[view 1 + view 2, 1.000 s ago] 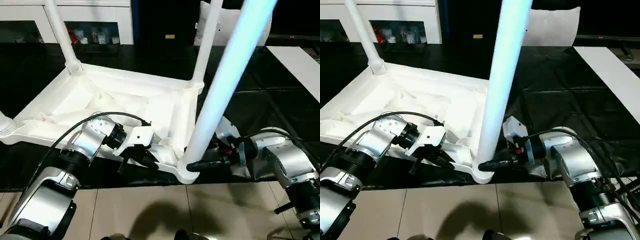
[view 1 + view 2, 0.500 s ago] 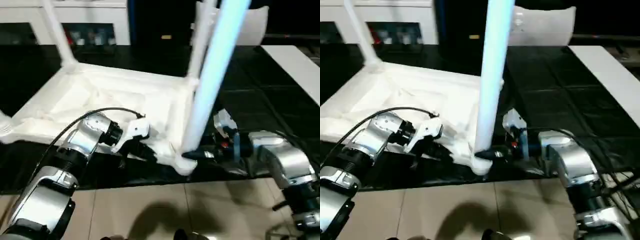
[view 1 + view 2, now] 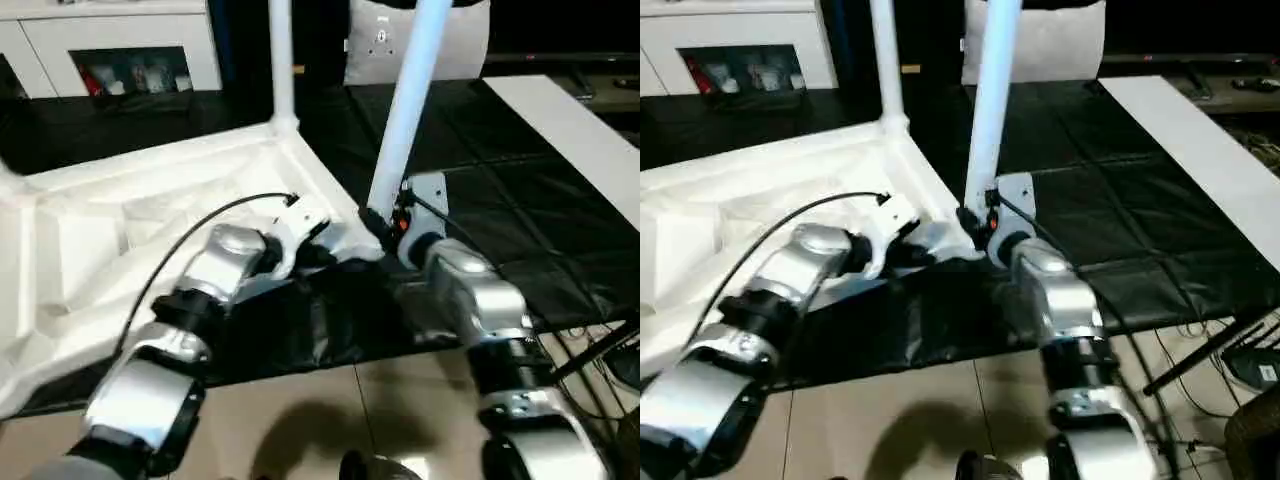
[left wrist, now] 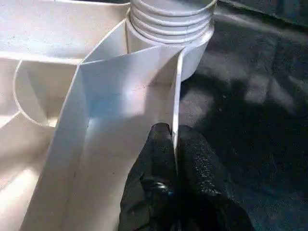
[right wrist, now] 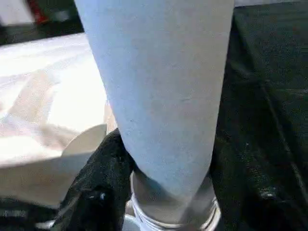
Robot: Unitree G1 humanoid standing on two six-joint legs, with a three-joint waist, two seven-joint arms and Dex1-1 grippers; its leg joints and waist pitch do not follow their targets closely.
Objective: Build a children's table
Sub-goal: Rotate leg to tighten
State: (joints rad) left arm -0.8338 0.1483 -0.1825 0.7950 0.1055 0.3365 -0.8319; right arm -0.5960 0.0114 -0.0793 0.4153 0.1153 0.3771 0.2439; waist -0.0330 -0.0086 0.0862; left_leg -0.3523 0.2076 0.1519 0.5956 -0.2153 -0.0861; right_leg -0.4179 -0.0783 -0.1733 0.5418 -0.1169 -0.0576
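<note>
Two table legs stand up from the children's table (image 3: 150, 215), which lies upside down on a black sheet (image 3: 480, 200) with its ribbed hollow underside facing up. The near leg (image 3: 408, 110) rises at a slant from the corner socket closest to the robot, and the far leg (image 3: 281, 60) stands at the next corner behind it. The left gripper (image 4: 174, 144) is pinched tight on the thin upright rim wall of the table top, one black finger (image 4: 156, 159) on the inside of the wall and the other on the outside, just below the threaded collar (image 4: 171, 14) of the corner socket. The right gripper (image 5: 159, 192) holds the near leg at its base, a black finger (image 5: 98, 183) pressed on either side of the round shaft right above the ringed socket, its jaws standing as wide as the leg is thick. In the head views both silver forearms reach forward and meet at this same corner, the left from the left and the right from the right. White cabinets (image 3: 110, 45) stand at the back, and a flat white board (image 3: 570, 130) lies off to the right at the edge of the black sheet.
</note>
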